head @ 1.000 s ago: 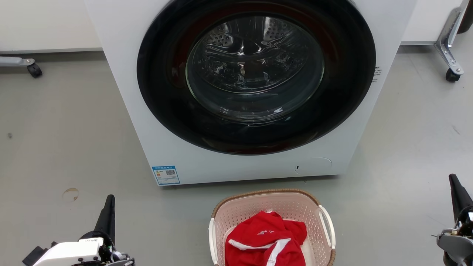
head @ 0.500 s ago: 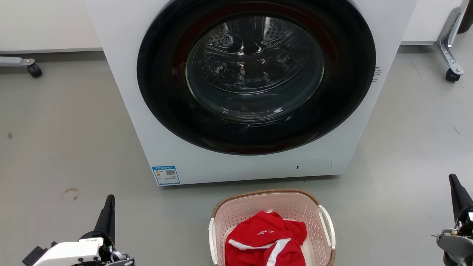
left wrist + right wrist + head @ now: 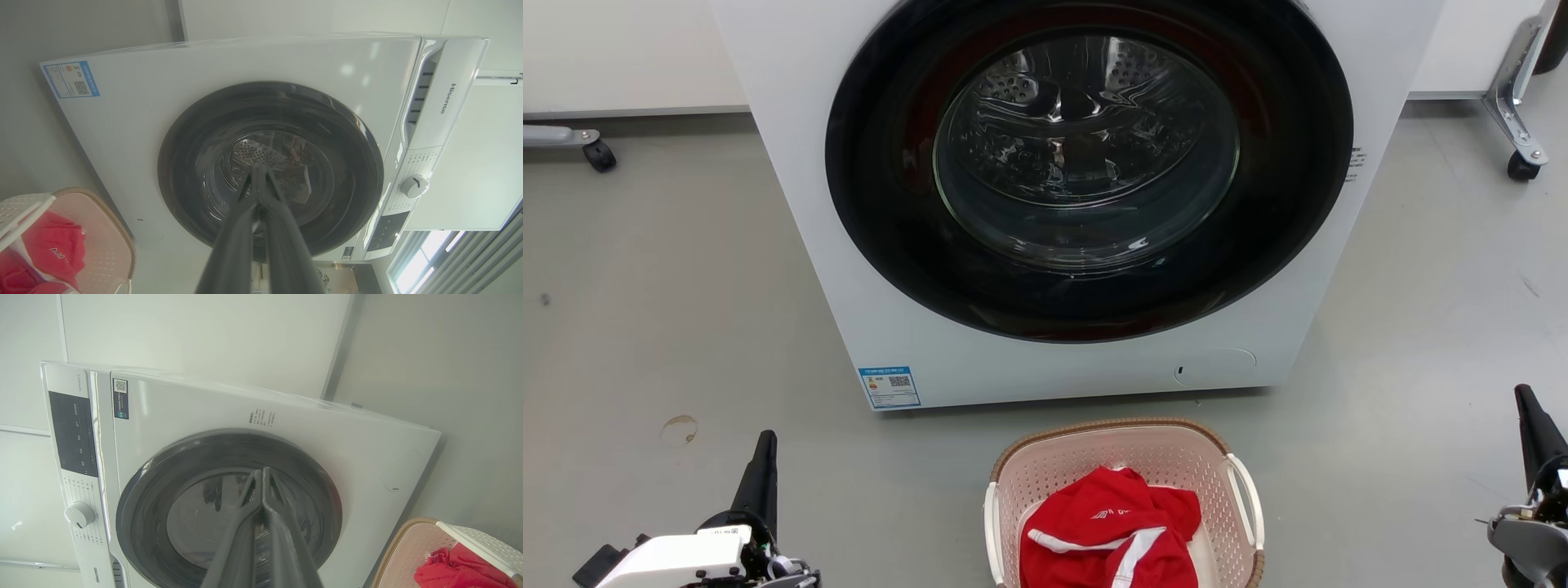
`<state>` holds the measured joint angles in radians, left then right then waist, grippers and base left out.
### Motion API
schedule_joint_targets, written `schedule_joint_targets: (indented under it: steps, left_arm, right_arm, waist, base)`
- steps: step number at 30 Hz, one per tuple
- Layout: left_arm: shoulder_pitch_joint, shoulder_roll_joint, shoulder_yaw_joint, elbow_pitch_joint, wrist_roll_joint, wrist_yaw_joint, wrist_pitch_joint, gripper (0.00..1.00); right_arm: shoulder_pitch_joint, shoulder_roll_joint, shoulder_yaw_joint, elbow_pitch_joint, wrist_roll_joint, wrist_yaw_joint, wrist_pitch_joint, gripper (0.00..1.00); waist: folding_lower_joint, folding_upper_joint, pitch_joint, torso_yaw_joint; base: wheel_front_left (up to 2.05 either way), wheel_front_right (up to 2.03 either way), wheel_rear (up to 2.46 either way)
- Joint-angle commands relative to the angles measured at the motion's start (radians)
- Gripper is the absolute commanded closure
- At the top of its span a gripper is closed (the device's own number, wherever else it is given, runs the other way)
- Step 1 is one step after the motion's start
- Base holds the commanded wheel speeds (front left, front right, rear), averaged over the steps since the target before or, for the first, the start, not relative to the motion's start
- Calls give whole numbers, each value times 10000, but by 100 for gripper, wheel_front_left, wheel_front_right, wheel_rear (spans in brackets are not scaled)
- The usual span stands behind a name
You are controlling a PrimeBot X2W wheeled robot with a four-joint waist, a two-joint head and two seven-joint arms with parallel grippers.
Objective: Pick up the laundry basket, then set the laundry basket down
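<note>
Floor (image 3: pixel 645 327) inspection: the basket (image 3: pixel 1058 472) stands upright on the floor, just before the washer (image 3: pixel 796 204), with a strip of bare floor between its brown rim and the washer's base. It sits in front of the middle-to-right part of the washer's front, below the round door (image 3: pixel 1086 163), which is closed. A red garment (image 3: pixel 1107 531) with white stripes lies inside it, heaped toward the near side. The basket's white handles are at its left (image 3: pixel 990 523) and right (image 3: pixel 1248 494) sides, and nothing touches either one. The left gripper (image 3: pixel 765 445) hovers over the floor well to the left of the basket, its tip pointing toward the washer. In the left wrist view its fingers (image 3: pixel 239 228) are pressed together along their length and hold nothing. The right gripper (image 3: pixel 1527 404) hovers well to the right of the basket, near the floor's right side, also apart from it. Its fingers (image 3: pixel 241 526) meet at the tips in the right wrist view, clenched and empty. A blue label (image 3: pixel 889 386) is fixed at the washer's lower left corner (its print is too small to read). Two casters, one at the back left (image 3: pixel 599 155) and one at the back right (image 3: pixel 1521 166), rest on the floor close to the wall.
</note>
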<state>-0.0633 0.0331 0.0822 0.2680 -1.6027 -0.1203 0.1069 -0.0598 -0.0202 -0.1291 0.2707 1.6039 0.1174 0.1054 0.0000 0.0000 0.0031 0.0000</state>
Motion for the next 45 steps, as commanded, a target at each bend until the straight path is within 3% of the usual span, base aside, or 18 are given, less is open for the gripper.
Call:
schedule_joint_targets:
  steps: [1, 12, 13, 16, 24, 26, 36, 45]
  left_arm:
    - [-446, 171, 311, -232, -63, -104, 59, 100]
    - [-446, 171, 311, -232, -63, -104, 59, 100]
    - [0, 0, 0, 0, 0, 0, -1, 0]
    - [210, -111, -25, 322, 3, 13, -19, 0]
    - [269, -93, -165, 197, 43, 6, -254, 0]
    - [294, -86, -179, 174, 186, 3, -343, 0]
    - [296, -66, -320, 87, 1150, 9, -606, 0]
    - [315, -45, -573, -85, 2545, 116, -871, 0]
  right_arm:
    - [-481, -300, 158, -259, 51, 133, 75, 100]
    - [-481, -300, 158, -259, 51, 133, 75, 100]
    - [0, 0, 0, 1, 0, 0, 0, 0]
    - [269, 262, 49, 269, -1, -17, -5, 0]
    - [382, 222, 194, 10, -154, -8, -239, 0]
    - [424, 202, 236, -71, -406, -4, -329, 0]
    - [485, 156, 391, -295, -1577, 7, -592, 0]
    - [502, 4, 688, -471, -3387, 18, -857, 0]
  waist:
    - [0, 0, 0, 0]
    - [0, 0, 0, 0]
    - [0, 0, 0, 0]
    - [0, 0, 1, 0]
    - [18, 0, -21, -5]
    - [2, 0, -6, -12]
    - [0, 0, 1, -17]
    - [0, 0, -10, -10]
  base:
    - [0, 0, 0]
    - [0, 0, 0]
    - [0, 0, 0]
    - [0, 0, 0]
    - [0, 0, 0]
    - [0, 0, 0]
    - [0, 0, 0]
    - [0, 0, 0]
